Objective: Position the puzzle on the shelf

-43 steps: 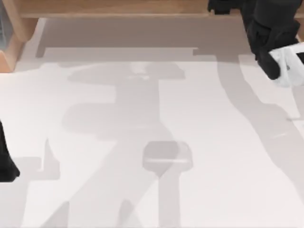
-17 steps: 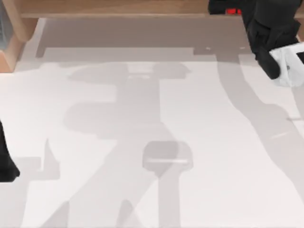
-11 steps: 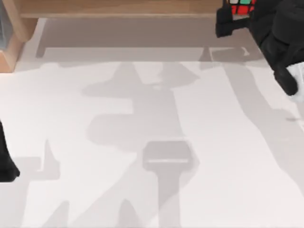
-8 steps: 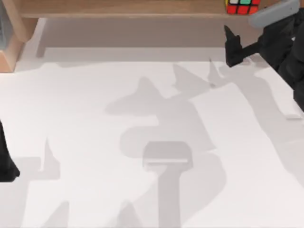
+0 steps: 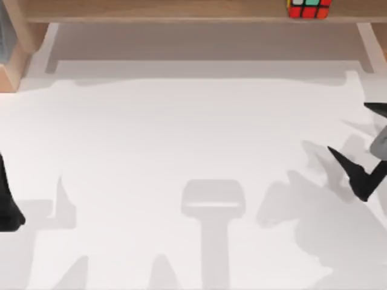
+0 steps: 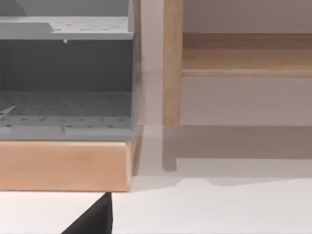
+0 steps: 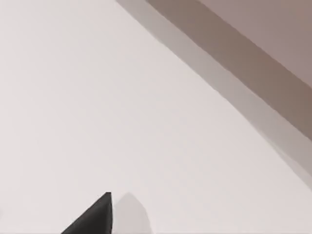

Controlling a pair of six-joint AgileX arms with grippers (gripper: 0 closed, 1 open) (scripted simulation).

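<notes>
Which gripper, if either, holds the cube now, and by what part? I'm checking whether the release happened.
Neither. The small red-and-green stickered puzzle cube sits on the long light-brown wooden shelf, free of both arms; the right gripper, open, is over the table's right edge.

Red, green and white stickered puzzle [image 5: 309,9] on light-brown shelf [image 5: 157,10]; white table [image 5: 181,139].

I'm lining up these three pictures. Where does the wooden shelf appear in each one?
Top view: the shelf runs along the top edge, with the puzzle on it toward the right.
Left wrist view: its board and a side support stand beside a grey rack.
Right wrist view: cannot tell.
Shared landmark: the white table.
</notes>
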